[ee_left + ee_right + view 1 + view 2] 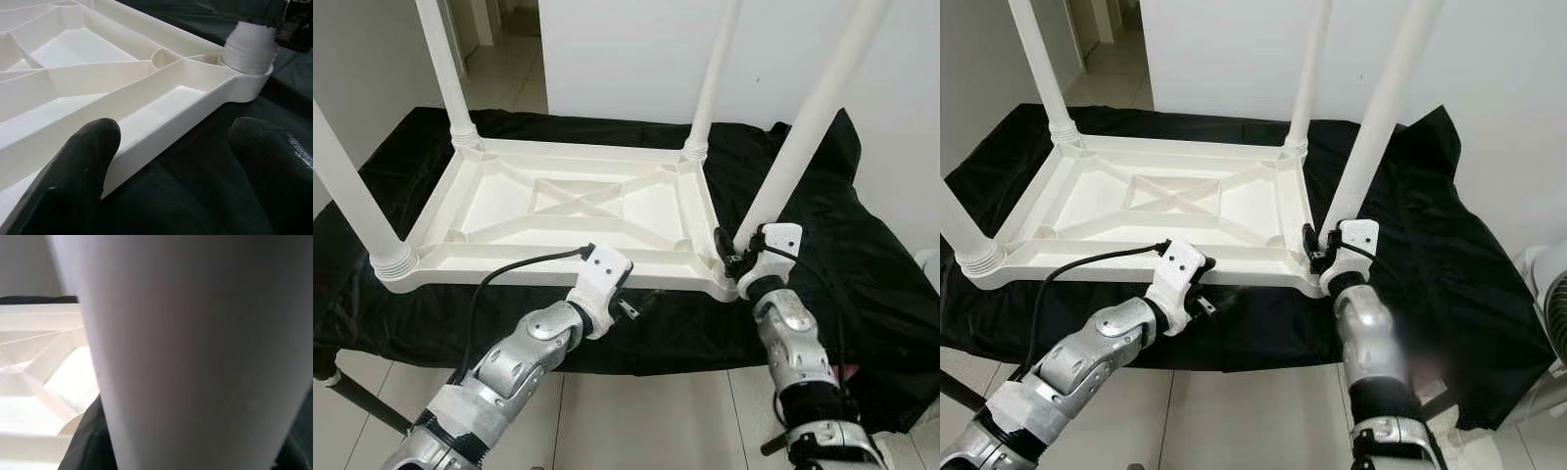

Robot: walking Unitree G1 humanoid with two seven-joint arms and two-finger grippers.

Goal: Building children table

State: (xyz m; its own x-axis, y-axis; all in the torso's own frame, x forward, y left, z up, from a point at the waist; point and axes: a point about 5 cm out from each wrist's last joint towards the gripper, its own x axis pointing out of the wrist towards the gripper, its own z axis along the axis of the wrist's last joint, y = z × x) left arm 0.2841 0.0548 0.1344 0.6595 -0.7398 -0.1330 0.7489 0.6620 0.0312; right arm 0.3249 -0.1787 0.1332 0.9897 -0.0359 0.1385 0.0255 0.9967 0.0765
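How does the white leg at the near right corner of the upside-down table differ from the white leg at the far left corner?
The near right white plastic table leg leans outward; the far left white plastic table leg stands nearly upright. The right tool is at the near right leg's base, while the far left leg has no tool near it. Both are smooth, round and set in corner sockets of the upturned white plastic tabletop.

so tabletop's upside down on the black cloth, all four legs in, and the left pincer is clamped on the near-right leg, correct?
Not quite: the right pincer is the one at the near-right leg, down by its base, as the left eye view shows. The left pincer sits open at the tabletop near edge. The tabletop is upside down on the black cloth, with all four legs standing in its corners.
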